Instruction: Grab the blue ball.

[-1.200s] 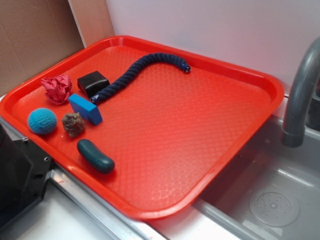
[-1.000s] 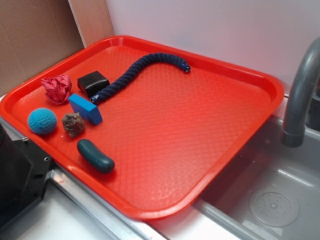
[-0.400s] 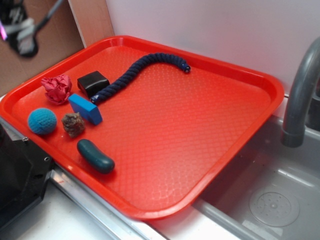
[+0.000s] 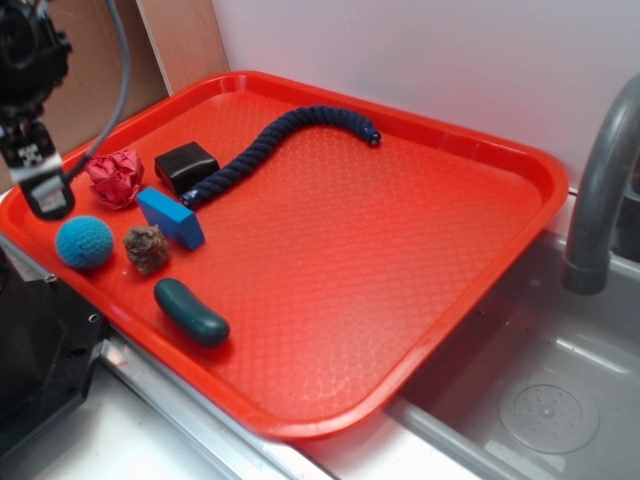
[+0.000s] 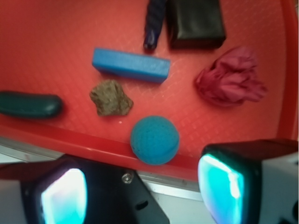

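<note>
Red tray (image 4: 480, 150); end effector (image 4: 45, 190) tips possibly cropped.

The exterior view looks down at an angle from the front, taking in the whole red plastic tray (image 4: 400, 250). The wrist view looks straight down, close, over the tray's left corner (image 5: 70, 137). Both share the turquoise knitted ball (image 4: 84, 242) (image 5: 154, 140).
</note>
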You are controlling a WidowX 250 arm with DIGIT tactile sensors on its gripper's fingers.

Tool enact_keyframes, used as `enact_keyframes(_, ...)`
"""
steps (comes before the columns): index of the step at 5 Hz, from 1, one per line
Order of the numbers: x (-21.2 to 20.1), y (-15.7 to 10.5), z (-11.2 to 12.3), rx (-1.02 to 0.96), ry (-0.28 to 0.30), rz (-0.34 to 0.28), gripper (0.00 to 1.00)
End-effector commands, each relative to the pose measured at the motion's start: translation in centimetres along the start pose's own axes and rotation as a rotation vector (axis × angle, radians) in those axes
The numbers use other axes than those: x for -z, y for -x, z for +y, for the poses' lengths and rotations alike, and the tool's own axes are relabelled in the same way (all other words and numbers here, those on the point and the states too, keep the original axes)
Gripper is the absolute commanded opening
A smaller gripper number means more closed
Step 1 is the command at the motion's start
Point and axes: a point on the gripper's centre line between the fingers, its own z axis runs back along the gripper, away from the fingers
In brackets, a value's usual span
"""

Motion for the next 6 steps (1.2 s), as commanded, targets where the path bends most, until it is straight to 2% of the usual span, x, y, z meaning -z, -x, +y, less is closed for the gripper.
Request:
enact_keyframes(1, 3.9, -0.4, 2.3, 0.027, 0.004, 0.078, 1.00)
enact_keyframes(2, 6.6, -0.9, 1.7, 0.027, -0.002, 0.144, 0.00)
enact_keyframes(3, 6.4, -0.9, 1.8, -0.011, 0.027, 0.107, 0.00)
enact_keyframes(4, 4.9, -1.1, 1.7, -0.022, 0.019, 0.087, 0.00)
enact_keyframes(5, -0.1, -2.8, 0.9, -0.068, -0.012, 0.037, 0.00)
enact_keyframes(6, -5.2, -5.0, -0.7, -0.177, -0.086, -0.032, 0.00)
